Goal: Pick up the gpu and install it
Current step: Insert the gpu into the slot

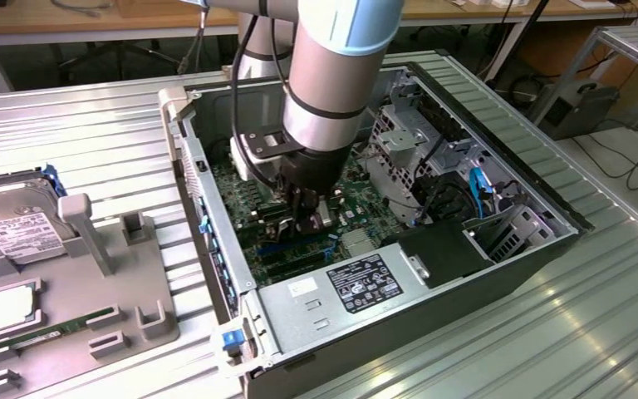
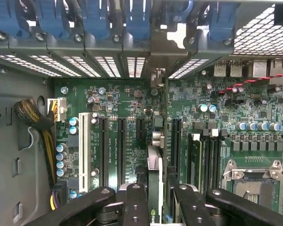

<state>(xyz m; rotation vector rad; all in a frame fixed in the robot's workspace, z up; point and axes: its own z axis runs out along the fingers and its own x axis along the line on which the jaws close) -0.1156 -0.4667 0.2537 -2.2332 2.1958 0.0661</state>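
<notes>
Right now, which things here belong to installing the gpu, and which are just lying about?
Job: the gpu, held edge-on in the gripper; the motherboard below it; the open computer case.
Lying about: the hard drive, the memory stick, the grey tray holding them.

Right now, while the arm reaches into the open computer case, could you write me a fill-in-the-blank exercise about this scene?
1. The gripper holds the thin, flat gpu edge-on over the green ____ with its long black slots.
2. The boxy silver hard drive lies outside the case, at the exterior view's ____.
3. The plastic clips along the case's rear wall are ____.

Missing words: motherboard; left; blue
</notes>
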